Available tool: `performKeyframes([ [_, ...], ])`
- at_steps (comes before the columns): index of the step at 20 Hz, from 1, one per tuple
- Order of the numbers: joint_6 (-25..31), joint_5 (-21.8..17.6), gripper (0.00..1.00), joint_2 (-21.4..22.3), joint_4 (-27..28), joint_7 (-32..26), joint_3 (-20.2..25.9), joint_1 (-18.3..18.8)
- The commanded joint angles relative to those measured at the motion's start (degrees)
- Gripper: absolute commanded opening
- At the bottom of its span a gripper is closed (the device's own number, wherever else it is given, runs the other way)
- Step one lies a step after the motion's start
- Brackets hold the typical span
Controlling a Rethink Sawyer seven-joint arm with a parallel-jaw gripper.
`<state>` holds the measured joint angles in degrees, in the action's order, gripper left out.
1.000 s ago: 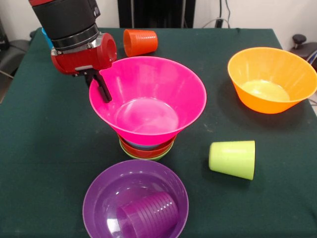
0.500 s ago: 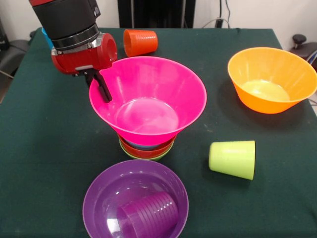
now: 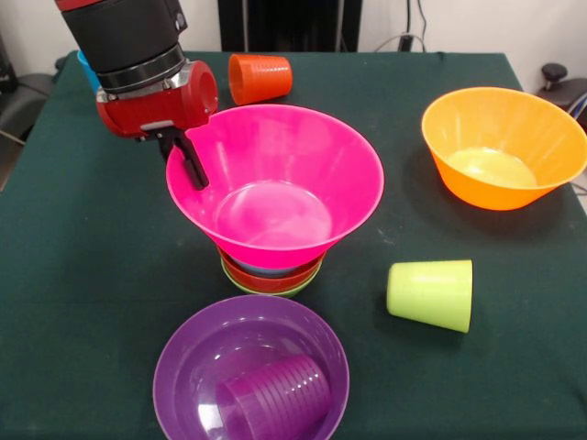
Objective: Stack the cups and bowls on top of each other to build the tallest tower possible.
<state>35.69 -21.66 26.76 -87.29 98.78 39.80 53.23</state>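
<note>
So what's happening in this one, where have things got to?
A red and black robot arm is building a tower of bowls on a green table. Its gripper is at the rim of a large pink bowl, which sits on a small stack of bowls. Loose pieces lie around: a purple cup on its side inside a purple bowl, a lime green cup and an orange cup on their sides, a large orange-yellow bowl standing apart.

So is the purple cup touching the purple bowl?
Touching. The front view shows the purple cup lying on its side inside the purple bowl, resting on the bowl's inner surface.
</note>
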Motion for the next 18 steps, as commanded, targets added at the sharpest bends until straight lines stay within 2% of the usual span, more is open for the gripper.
performKeyframes([
  [1, -2.9, -3.0, 0.00, -1.2, -1.9, -0.1, -2.9, -1.2],
  [18, -3.5, -3.0, 0.00, -1.2, -2.2, 0.2, -3.0, -1.2],
])
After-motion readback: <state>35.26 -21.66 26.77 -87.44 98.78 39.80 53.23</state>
